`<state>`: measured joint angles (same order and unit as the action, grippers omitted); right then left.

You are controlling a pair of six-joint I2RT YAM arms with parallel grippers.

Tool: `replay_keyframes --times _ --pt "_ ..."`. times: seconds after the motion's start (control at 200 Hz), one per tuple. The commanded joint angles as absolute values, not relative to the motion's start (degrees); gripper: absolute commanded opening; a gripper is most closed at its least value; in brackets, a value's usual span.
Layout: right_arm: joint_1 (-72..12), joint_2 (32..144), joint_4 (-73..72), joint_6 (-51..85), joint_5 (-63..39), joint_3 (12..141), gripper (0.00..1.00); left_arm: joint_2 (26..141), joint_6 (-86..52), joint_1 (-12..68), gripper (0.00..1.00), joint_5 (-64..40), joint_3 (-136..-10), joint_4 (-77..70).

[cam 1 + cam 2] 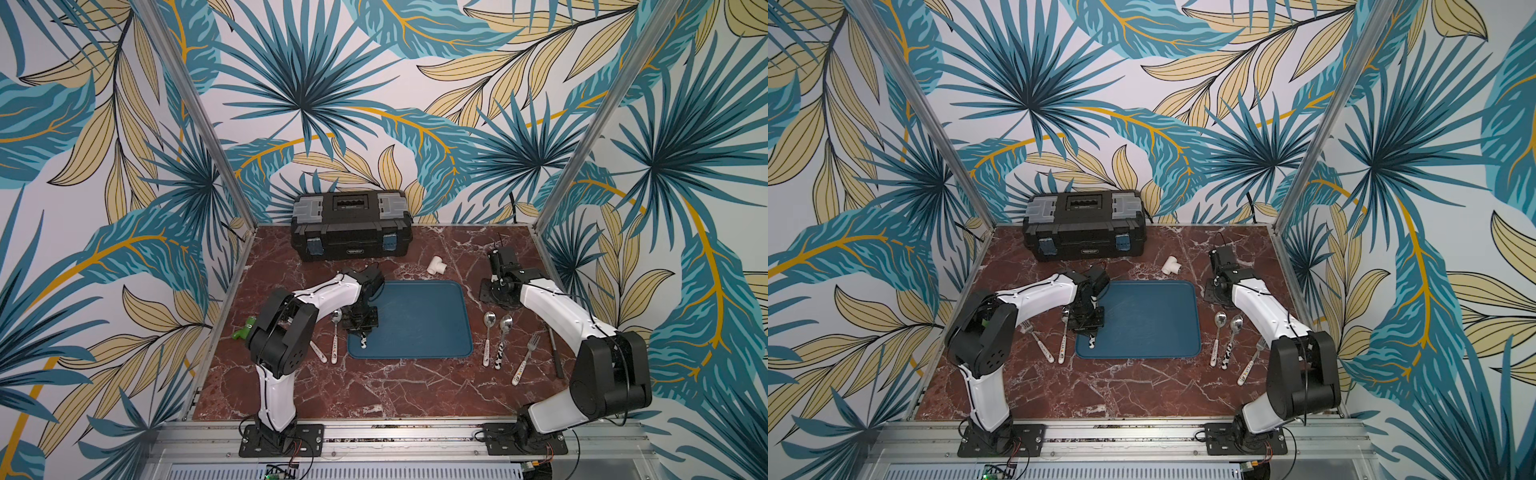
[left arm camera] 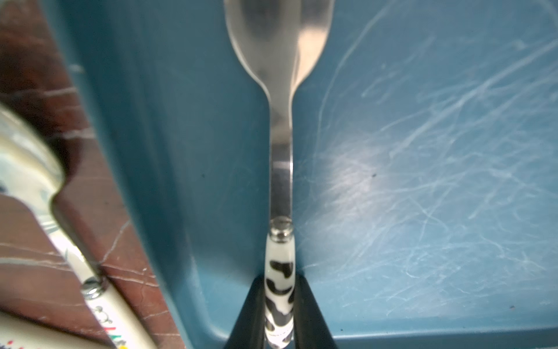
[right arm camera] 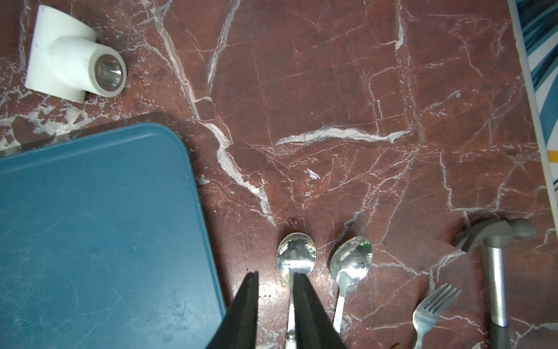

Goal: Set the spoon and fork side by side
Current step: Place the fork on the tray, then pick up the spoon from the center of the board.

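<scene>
**Item:** cow-patterned utensil point(image 2: 280, 181), head too blurred to call spoon or fork. It lies low over the blue tray point(image 2: 422, 181), just inside its left rim, handle toward the robot.
**Holder:** left gripper point(image 2: 279, 276), clamped on the patterned handle.
**Right gripper** point(image 3: 275, 275): slightly parted and empty, over the marble tabletop point(image 3: 332, 90), one finger covering the nearest spoon point(image 3: 296, 256).
**Hazard:** released this near the sloped rim, the piece may ride up and skew, leaving no parallel room for its partner.

Claw point(image 3: 276, 275) parted near spoon point(image 3: 296, 256), second spoon point(image 3: 351, 256), fork point(image 3: 434, 305), hammer point(image 3: 495, 272), blue tray point(image 3: 90, 211)
</scene>
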<state>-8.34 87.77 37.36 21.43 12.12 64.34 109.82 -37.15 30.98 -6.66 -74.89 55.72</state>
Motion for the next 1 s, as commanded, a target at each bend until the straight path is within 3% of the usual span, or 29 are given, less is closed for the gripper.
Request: replay_keyframes --times 0.0,0.16,0.245,0.426,0.741,0.996 --pt "-8.2 86.7 37.4 21.3 12.0 63.1 0.31 111.5 -37.6 31.5 0.24 -6.7 -73.9 56.0" --pt "-8.2 86.3 37.3 21.3 12.1 62.9 0.34 110.6 -37.8 31.8 0.40 -6.3 -74.2 56.2" --pt "-8.2 86.5 37.2 21.3 12.2 62.9 0.35 110.2 -38.1 31.9 0.43 -6.6 -74.3 56.0" --pt "-8.2 86.5 37.2 21.4 12.4 62.9 0.35 106.8 -38.7 32.2 0.45 -5.4 -76.8 56.7" --pt "-8.0 86.9 40.7 24.6 16.6 63.3 0.36 99.0 -37.4 32.3 0.47 5.7 -94.3 72.6" --pt "-7.7 84.9 47.1 33.2 14.4 54.7 0.36 88.1 -39.8 32.3 0.54 6.7 -84.4 63.7"
